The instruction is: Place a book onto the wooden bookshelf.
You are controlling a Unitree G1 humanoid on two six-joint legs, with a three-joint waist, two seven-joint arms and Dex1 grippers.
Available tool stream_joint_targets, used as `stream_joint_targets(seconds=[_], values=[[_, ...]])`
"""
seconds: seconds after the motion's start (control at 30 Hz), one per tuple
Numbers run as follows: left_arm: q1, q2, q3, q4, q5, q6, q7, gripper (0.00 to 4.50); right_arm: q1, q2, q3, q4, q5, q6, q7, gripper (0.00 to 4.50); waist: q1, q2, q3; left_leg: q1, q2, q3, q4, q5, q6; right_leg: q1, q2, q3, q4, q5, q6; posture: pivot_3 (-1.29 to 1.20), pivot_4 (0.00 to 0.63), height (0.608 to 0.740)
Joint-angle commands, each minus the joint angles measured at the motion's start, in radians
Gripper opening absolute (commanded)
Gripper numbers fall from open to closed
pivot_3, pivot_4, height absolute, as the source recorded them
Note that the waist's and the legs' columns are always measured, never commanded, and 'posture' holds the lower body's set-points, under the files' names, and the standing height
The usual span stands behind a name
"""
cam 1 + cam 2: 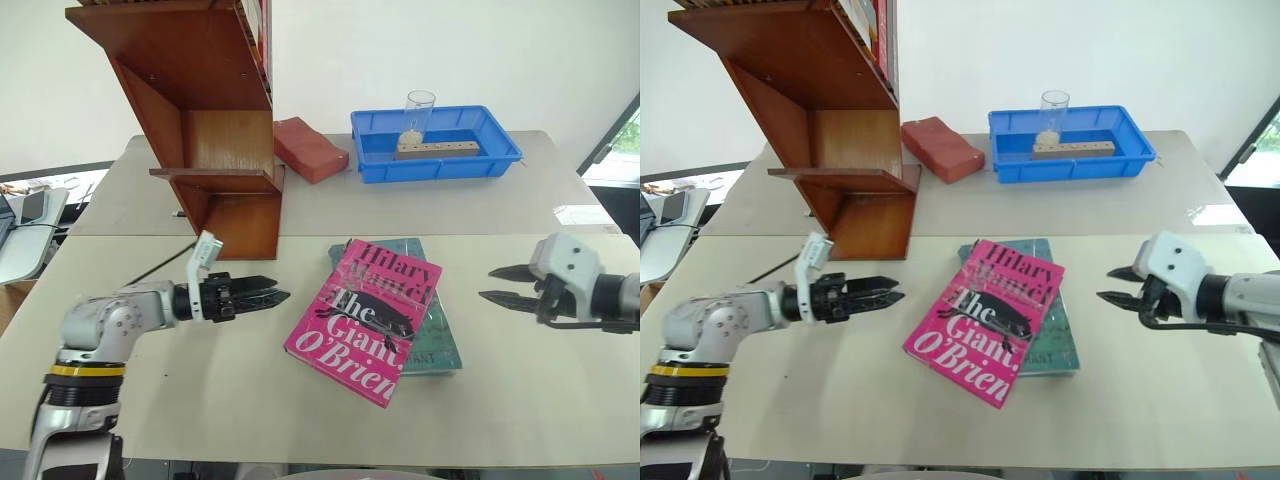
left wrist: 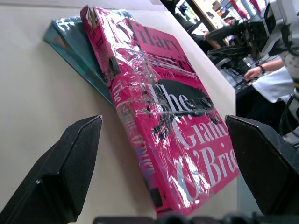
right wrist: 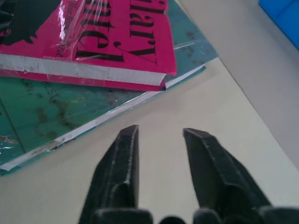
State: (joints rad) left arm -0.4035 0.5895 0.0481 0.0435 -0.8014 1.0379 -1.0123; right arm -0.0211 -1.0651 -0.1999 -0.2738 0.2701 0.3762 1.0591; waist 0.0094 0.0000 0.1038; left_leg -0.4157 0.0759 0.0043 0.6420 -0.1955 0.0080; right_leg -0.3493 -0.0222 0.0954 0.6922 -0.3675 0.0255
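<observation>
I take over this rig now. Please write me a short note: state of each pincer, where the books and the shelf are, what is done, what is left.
Left pincer: open, empty, pointing at the pink book from its left side, not touching.
Right pincer: fingers apart with a narrow gap, empty, on the right of the books, not touching.
Pink book: lies flat on the table, on top of the teal book, partly covering it.
Shelf: stands at the back left of the table, behind the left pincer.
Done: both pincers are near the book.
Left: grasp the pink book, lift it, put it on the shelf.
</observation>
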Motion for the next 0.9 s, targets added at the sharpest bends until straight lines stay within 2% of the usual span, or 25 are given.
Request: stream_joint_targets(seconds=[0.03, 0.07, 0.33, 0.53, 0.73, 0.9], values=[[-0.036, -0.033, -0.031, 0.073, 0.031, -0.021, -0.009, 4.5, -0.006, 0.015, 0.032, -0.034, -0.03, -0.023, -0.021, 0.29, 0.0, 0.0, 0.0, 0.0, 0.0, 0.0, 0.0, 0.0, 0.0, 0.0, 0.0, 0.0, 0.0, 0.0, 0.0, 0.0, 0.15, 0.649], [-0.042, -0.048, -0.039, 0.091, 0.034, -0.018, -0.011, 4.5, -0.009, 0.022, 0.044, -0.034, -0.031, -0.017, -0.022, 0.03, -0.001, 0.0, 0.0, 0.0, 0.0, 0.0, 0.0, 0.0, 0.0, 0.0, 0.0, 0.0, 0.0, 0.0, 0.0, 0.0, 0.15, 0.649], [-0.055, -0.144, -0.046, 0.179, 0.051, -0.011, 0.006, 4.5, -0.074, 0.094, 0.131, 0.004, -0.055, -0.032, -0.037, 0.03, -0.001, 0.0, 0.0, 0.0, 0.0, 0.0, 0.0, 0.0, 0.0, 0.001, 0.0, 0.0, 0.0, 0.0, 0.0, 0.0, 0.15, 0.649], [-0.024, -0.214, -0.076, 0.206, 0.096, -0.028, 0.043, 4.5, -0.168, 0.164, 0.262, 0.028, -0.101, -0.037, -0.035, 0.03, 0.001, 0.0, 0.0, 0.0, -0.001, -0.001, 0.001, 0.0, 0.0, 0.002, 0.0, 0.0, -0.001, 0.001, 0.0, 0.0, 0.15, 0.649], [0.006, -0.261, -0.042, 0.154, 0.054, 0.03, 0.08, 4.5, -0.251, 0.235, 0.329, 0.039, -0.11, -0.03, -0.042, 0.03, 0.001, 0.0, -0.001, 0.001, -0.001, -0.001, 0.001, 0.0, 0.0, 0.003, 0.0, 0.0, -0.001, 0.001, 0.001, 0.0, 0.15, 0.649], [0.059, -0.26, 0.03, 0.049, -0.019, 0.086, 0.11, 4.5, -0.288, 0.26, 0.341, 0.052, -0.114, -0.03, -0.041, 0.03, 0.0, 0.001, -0.001, 0.0, -0.001, -0.002, 0.001, 0.0, 0.0, 0.004, 0.0, 0.0, -0.003, 0.001, 0.0, 0.0, 0.15, 0.649]])
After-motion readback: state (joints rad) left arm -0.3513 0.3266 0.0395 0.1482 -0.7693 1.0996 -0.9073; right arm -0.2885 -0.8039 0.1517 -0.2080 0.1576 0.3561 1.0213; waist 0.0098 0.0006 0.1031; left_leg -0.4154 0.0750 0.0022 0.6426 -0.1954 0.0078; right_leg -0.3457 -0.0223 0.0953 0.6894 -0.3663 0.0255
